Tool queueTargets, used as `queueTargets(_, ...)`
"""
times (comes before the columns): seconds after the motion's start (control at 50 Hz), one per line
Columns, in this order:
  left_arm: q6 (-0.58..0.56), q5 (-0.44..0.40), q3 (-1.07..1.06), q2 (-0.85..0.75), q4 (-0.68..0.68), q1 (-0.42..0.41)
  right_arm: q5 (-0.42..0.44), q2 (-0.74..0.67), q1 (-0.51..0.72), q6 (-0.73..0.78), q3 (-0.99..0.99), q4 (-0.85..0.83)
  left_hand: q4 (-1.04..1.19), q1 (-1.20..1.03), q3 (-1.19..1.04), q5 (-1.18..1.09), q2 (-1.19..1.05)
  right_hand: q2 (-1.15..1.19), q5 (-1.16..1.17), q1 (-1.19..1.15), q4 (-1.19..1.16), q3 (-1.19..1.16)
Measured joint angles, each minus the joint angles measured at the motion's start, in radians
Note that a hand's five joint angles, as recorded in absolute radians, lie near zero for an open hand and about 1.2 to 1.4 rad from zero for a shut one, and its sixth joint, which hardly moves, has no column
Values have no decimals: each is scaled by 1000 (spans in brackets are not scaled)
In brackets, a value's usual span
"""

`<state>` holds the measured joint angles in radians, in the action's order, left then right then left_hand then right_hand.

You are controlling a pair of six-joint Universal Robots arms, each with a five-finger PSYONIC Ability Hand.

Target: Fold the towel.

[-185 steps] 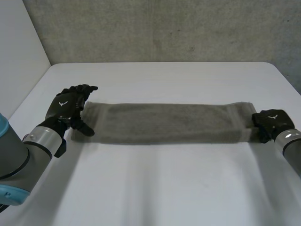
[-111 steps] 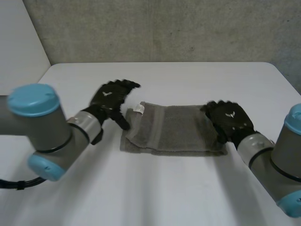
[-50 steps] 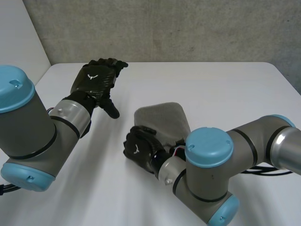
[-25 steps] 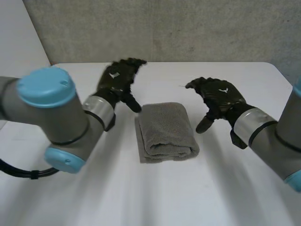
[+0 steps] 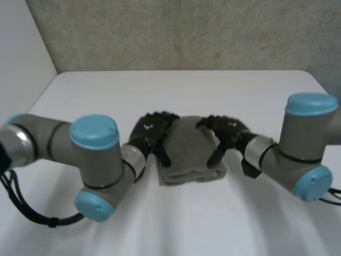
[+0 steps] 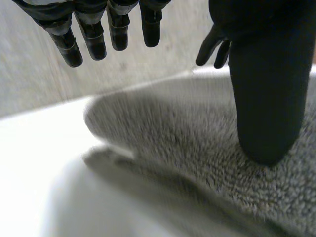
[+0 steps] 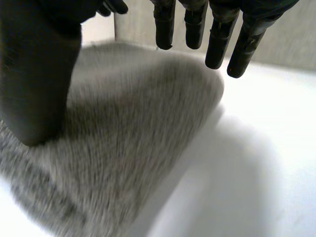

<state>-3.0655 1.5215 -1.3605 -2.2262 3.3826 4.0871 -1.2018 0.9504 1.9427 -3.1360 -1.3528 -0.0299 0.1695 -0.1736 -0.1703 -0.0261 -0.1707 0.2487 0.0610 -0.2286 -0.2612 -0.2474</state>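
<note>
The grey towel [image 5: 192, 153] lies folded into a thick small bundle on the white table [image 5: 176, 213]. My left hand [image 5: 152, 131] is at the towel's left side and my right hand [image 5: 225, 132] at its right side, both low and open. In the left wrist view the left hand [image 6: 94, 37] has straight fingers above the towel [image 6: 187, 148], and its thumb [image 6: 266, 98] rests on the pile. In the right wrist view the right hand [image 7: 210, 29] spreads straight fingers over the towel [image 7: 123, 148], and its thumb [image 7: 34, 84] presses on the cloth.
Both arms reach inward across the near part of the table, with the left elbow [image 5: 93, 165] and the right elbow [image 5: 306, 154] bent close to the towel. A grey wall [image 5: 176, 32] runs behind the table's far edge.
The right hand let go of the towel end it had carried over. Both hands, raised and apart half a second ago, have come down against the bundle's two sides.
</note>
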Motion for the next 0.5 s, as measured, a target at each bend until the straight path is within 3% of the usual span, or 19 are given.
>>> queueTargets(0.14, 1, 1, 3, 211, -82, 11, -82, 238, 4, 24, 7, 32, 0, 0, 0, 0, 0, 0, 0, 0, 0, 0)
queueTargets(0.26, 4, 3, 59, 409, -254, 70, -201, 457, -4, 20, 50, 96, 0, 0, 0, 0, 1, 0, 0, 0, 0, 0)
queueTargets(0.5, 1, 40, 127, 551, -476, 194, -288, 514, -22, 29, 144, 310, 0, 1, 1, 0, 1, 0, 0, 0, 0, 0)
